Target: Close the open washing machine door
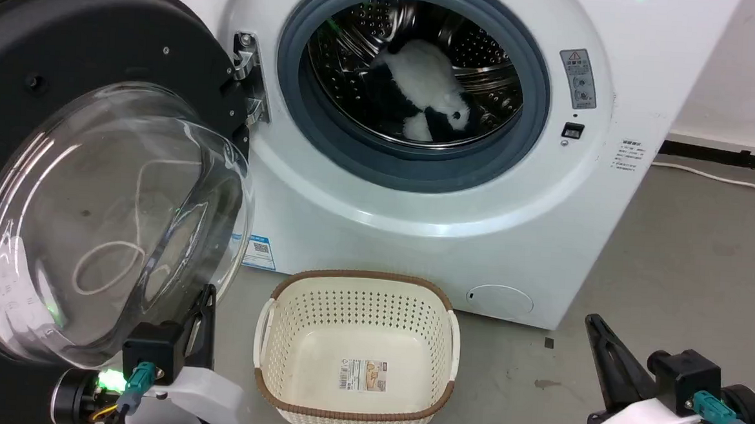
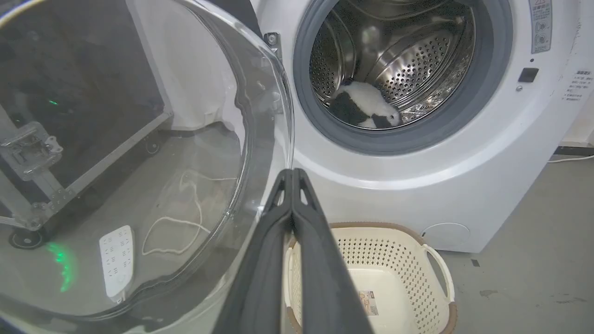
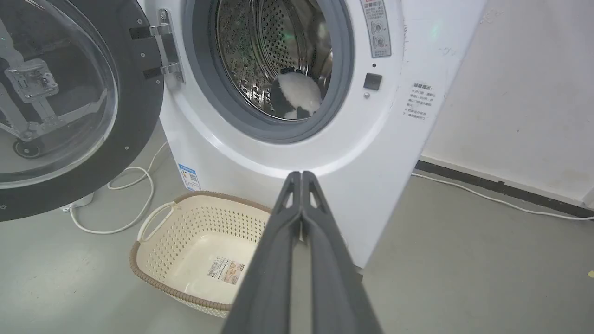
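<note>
The washing machine (image 1: 456, 197) is a white front-loader with a steel drum and grey gasket. Its door (image 1: 102, 49) stands swung wide open at the left, black rim around a bulging clear glass bowl (image 1: 112, 224), hung on a metal hinge (image 1: 246, 69). My left gripper (image 1: 206, 293) is shut and empty at the lower left, its tips right beside the bowl's lower edge; in the left wrist view the gripper (image 2: 292, 172) points past the glass (image 2: 139, 153) toward the machine (image 2: 417, 153). Low at the right, my right gripper (image 1: 593, 320) is shut and empty, away from the machine.
A black-and-white plush toy (image 1: 422, 91) lies inside the drum. A cream perforated basket (image 1: 280, 336) sits on the grey floor in front of the machine, between my arms. A white power strip (image 2: 116, 260) and cord (image 3: 134, 204) lie on the floor behind the door.
</note>
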Controlling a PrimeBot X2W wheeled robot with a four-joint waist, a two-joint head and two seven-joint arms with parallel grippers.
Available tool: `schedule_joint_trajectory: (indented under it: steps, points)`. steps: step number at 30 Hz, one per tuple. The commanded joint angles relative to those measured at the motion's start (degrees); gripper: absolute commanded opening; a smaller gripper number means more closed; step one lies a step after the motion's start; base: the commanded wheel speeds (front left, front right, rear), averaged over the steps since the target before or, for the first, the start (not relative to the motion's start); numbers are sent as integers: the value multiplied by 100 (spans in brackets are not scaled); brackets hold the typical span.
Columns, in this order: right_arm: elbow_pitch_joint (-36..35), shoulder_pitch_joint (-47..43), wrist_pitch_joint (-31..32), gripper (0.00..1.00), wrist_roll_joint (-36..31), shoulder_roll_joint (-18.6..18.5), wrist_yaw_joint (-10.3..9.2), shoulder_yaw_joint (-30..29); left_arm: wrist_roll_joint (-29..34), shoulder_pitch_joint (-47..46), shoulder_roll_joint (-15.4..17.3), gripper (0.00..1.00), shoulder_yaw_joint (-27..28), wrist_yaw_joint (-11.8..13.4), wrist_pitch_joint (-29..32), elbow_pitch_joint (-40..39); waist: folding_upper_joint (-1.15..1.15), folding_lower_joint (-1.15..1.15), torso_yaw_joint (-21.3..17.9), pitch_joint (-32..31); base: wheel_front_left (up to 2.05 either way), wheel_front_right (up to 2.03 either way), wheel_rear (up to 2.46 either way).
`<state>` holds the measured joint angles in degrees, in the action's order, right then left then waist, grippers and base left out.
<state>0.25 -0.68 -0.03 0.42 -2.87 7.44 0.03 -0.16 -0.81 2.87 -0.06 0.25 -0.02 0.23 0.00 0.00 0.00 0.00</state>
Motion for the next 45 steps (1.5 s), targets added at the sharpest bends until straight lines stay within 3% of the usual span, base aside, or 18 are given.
schedule_joint_trajectory:
  steps: [1, 40, 41, 45]
  points:
    - [-25, 68, 3, 0, -42, 0, 5, -3, 16, 81, 0, 0, 6, -25, 2, -23, 0, 0, 0, 0, 0, 0, 0]
    - [-25, 68, 3, 0, -42, 0, 5, -3, 16, 81, 0, 0, 6, -25, 2, -23, 0, 0, 0, 0, 0, 0, 0]
    - [1, -1, 0, 100, -4, 0, 0, -1, -1, -1, 0, 100, -2, 1, 0, 2, 0, 0, 0, 0, 0, 0, 0]
    - [30, -23, -47, 100, 72, 0, 0, 14, -66, 14, 0, 100, -39, 11, -51, 18, 0, 0, 1, 0, 0, 0, 0]
